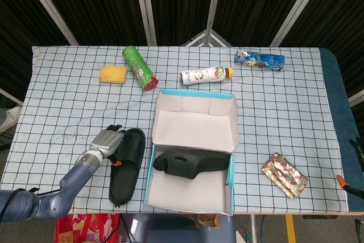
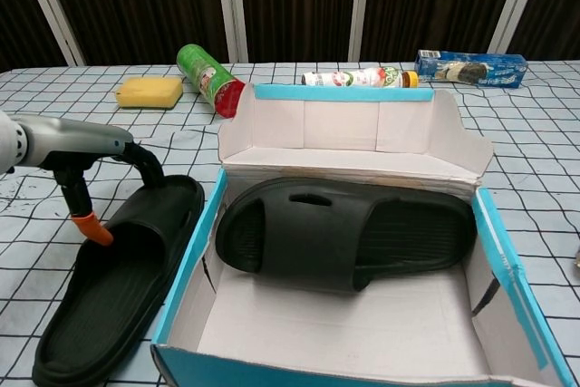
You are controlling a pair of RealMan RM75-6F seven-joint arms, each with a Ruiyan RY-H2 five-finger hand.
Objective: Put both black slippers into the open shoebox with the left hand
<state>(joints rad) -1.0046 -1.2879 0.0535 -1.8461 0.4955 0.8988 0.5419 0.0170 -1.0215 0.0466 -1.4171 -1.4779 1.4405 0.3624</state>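
Observation:
One black slipper (image 1: pixel 126 166) (image 2: pixel 113 292) lies on the table just left of the open shoebox (image 1: pixel 193 197) (image 2: pixel 186 265). My left hand (image 1: pixel 108 142) (image 2: pixel 86 144) is at the slipper's far end. Its fingers (image 2: pixel 145 165) curl down over the far-left rim. The orange-tipped thumb (image 2: pixel 91 228) lies against the slipper's left edge, so the hand grips that rim. The other black slipper (image 1: pixel 190 163) (image 2: pixel 349 233) rests inside the box. Only a bit of my right hand (image 1: pixel 343 180) shows, at the head view's right edge off the table, and its pose is unclear.
Along the table's far side lie a yellow sponge (image 1: pixel 112 74), a green can (image 1: pixel 139 68) on its side, a white bottle (image 1: pixel 206 74) and a blue packet (image 1: pixel 260 60). A foil snack pack (image 1: pixel 285 174) sits right of the box. The box lid (image 1: pixel 194 122) stands open towards the far side.

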